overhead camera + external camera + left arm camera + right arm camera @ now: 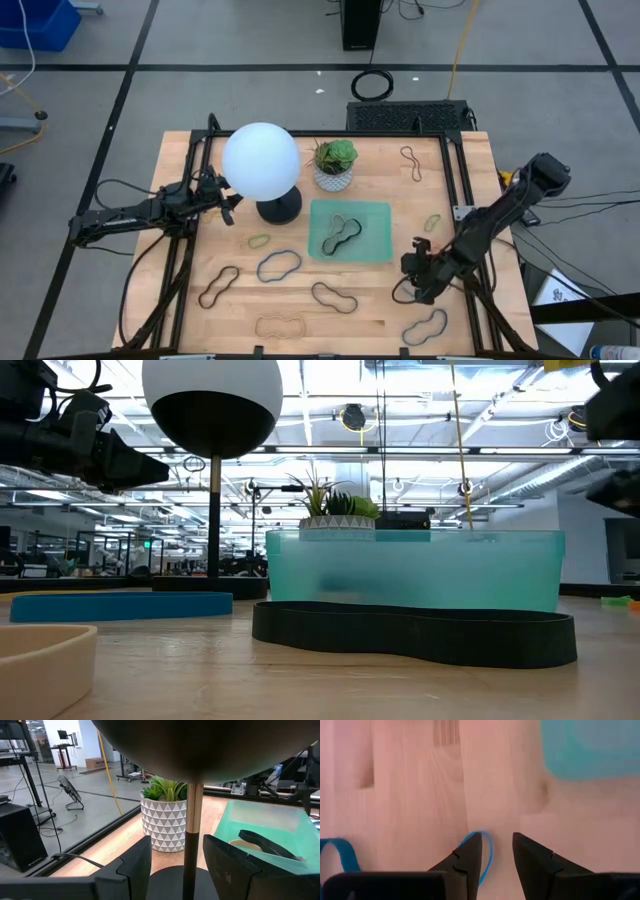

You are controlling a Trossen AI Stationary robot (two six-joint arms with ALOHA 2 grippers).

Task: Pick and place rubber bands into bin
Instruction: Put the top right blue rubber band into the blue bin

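blue rubber band (pixel 485 851) between the right tool's (pixel 497 851) parted fingers; left tool (pixel 176 865) released.

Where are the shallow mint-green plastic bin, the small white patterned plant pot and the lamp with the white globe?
shallow mint-green plastic bin (pixel 375 215): high view, bare floor near its right rim.
small white patterned plant pot (pixel 332 179): high view, pot wall.
lamp with the white globe (pixel 261 160): high view, globe top.

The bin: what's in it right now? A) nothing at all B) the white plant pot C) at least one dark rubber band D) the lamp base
C: the high view shows a dark rubber band lying inside the mint-green bin, while the white plant pot and the lamp base stand on the table outside it.
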